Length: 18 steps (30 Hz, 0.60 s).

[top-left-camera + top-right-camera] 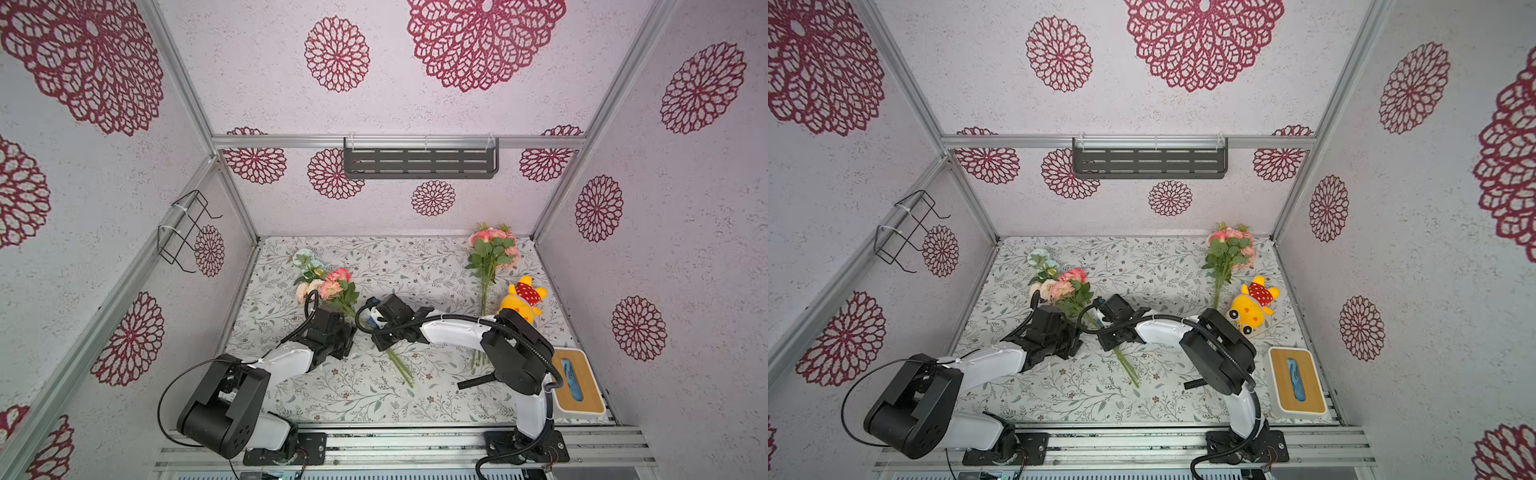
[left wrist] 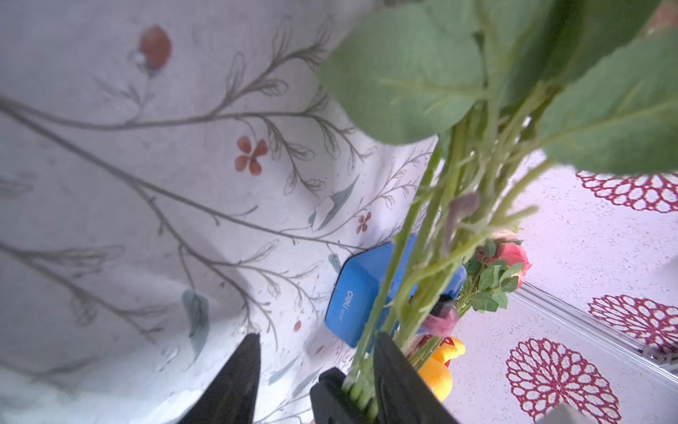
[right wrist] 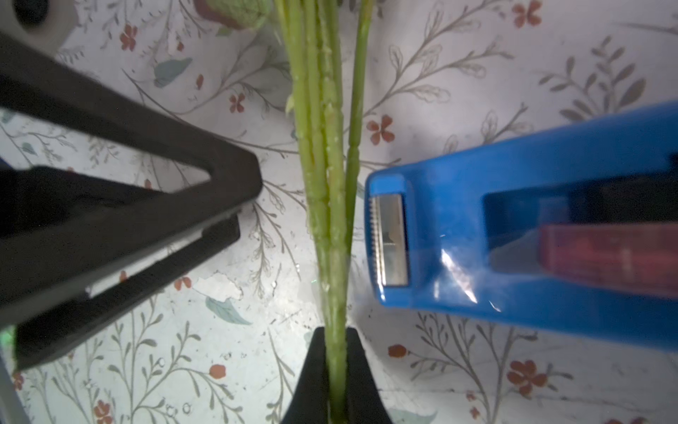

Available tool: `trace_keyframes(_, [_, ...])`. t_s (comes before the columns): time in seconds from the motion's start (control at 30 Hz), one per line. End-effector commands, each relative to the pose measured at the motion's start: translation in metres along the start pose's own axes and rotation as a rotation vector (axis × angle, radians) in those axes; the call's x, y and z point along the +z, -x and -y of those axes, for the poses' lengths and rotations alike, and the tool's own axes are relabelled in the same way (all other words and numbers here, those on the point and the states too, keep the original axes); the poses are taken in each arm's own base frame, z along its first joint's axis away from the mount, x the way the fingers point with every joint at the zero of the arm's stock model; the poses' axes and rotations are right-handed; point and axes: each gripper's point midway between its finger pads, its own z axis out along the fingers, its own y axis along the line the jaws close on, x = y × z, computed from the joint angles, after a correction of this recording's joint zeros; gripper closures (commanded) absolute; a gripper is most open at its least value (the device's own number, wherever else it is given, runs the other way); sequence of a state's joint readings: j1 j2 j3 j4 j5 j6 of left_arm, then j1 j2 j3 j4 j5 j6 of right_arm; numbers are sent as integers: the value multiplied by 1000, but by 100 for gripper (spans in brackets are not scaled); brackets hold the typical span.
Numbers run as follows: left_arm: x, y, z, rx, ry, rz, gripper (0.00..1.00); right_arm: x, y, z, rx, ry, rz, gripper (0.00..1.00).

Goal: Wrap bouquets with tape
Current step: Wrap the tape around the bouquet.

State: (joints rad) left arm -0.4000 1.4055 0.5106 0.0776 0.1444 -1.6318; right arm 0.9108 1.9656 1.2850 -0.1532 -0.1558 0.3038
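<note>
One bouquet (image 1: pixel 332 286) of pink, peach and pale blue blooms lies left of centre. Its green stems (image 3: pixel 330 165) run through my right gripper (image 3: pixel 335 336), which is shut on them. My left gripper (image 2: pixel 319 336) is open, and the stems pass close along one of its fingers (image 2: pixel 396 367). In the right wrist view its fingertips (image 3: pixel 253 180) sit just beside the stems. On the other side of the stems stands the blue tape dispenser (image 3: pixel 513 227), its roll (image 3: pixel 605 253) reddish at the core. A second bouquet (image 1: pixel 492 249) lies at the back right.
A yellow plush toy (image 1: pixel 521 299) lies by the right wall. A white box with a wooden lid (image 1: pixel 575 382) stands at the front right, and a black watch strap (image 1: pixel 478 380) lies under my right arm. A grey shelf (image 1: pixel 419 162) and a wire rack (image 1: pixel 187 232) hang on the walls.
</note>
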Motion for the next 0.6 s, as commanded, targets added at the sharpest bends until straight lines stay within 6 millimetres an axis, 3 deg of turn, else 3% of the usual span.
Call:
trace_keyframes(0.0, [-11, 3, 17, -11, -69, 31, 46, -3, 15, -2, 39, 20, 39, 100])
trace_keyframes(0.23, [-29, 6, 36, 14, -124, 60, 45, -1, 11, -1, 33, 18, 20, 100])
trace_keyframes(0.43, [-6, -15, 29, 8, -95, -36, 45, -2, 15, -7, 31, 40, 24, 100])
trace_keyframes(0.57, [1, -18, 31, -1, -116, -56, 45, -5, 21, -10, 38, 54, 38, 100])
